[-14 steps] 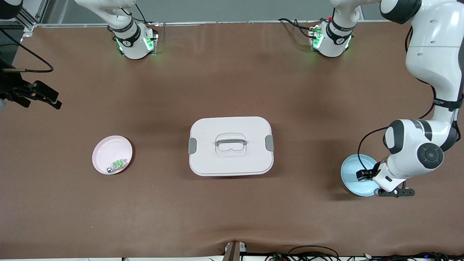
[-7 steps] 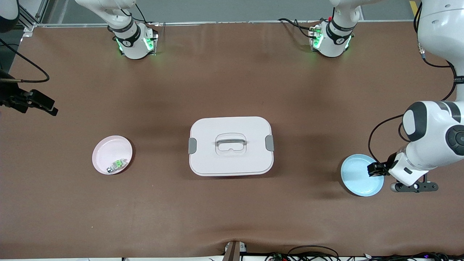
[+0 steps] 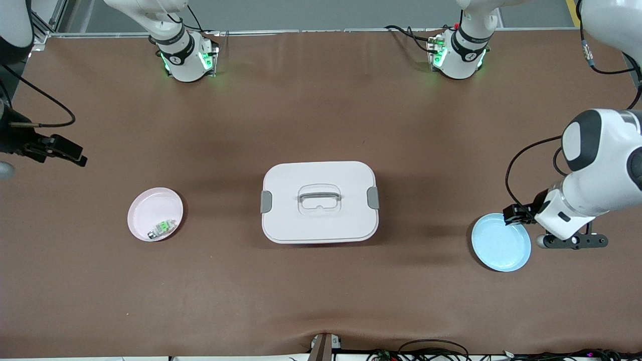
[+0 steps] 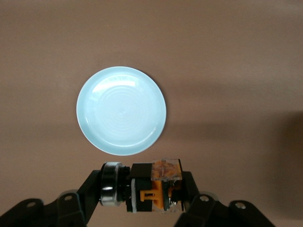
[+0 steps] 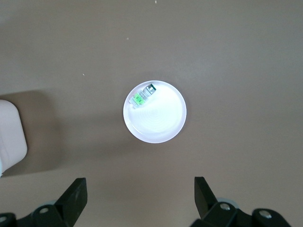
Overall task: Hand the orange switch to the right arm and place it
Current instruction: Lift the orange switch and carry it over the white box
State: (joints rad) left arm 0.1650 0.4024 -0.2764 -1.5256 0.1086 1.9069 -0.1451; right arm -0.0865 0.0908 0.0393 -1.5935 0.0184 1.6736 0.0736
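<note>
My left gripper (image 3: 520, 215) is shut on the orange switch (image 3: 512, 214), a small black block with an orange face. It holds the switch in the air over the rim of the empty blue plate (image 3: 500, 242). In the left wrist view the orange switch (image 4: 154, 187) lies crosswise between the gripper's fingers (image 4: 189, 182), with the blue plate (image 4: 121, 110) below it. My right gripper (image 3: 64, 149) is open and empty at the right arm's end of the table. In the right wrist view this gripper (image 5: 140, 187) hangs high over the table near the pink plate (image 5: 155, 111).
The pink plate (image 3: 155, 214) holds a silver-and-green switch (image 3: 161, 229), which also shows in the right wrist view (image 5: 142, 96). A white lidded box (image 3: 319, 201) with a grey handle stands mid-table. Cables lie along the table's near edge.
My left gripper has risen from the blue plate with the orange switch in it, leaving the plate empty. My right gripper has shifted slightly at its end of the table.
</note>
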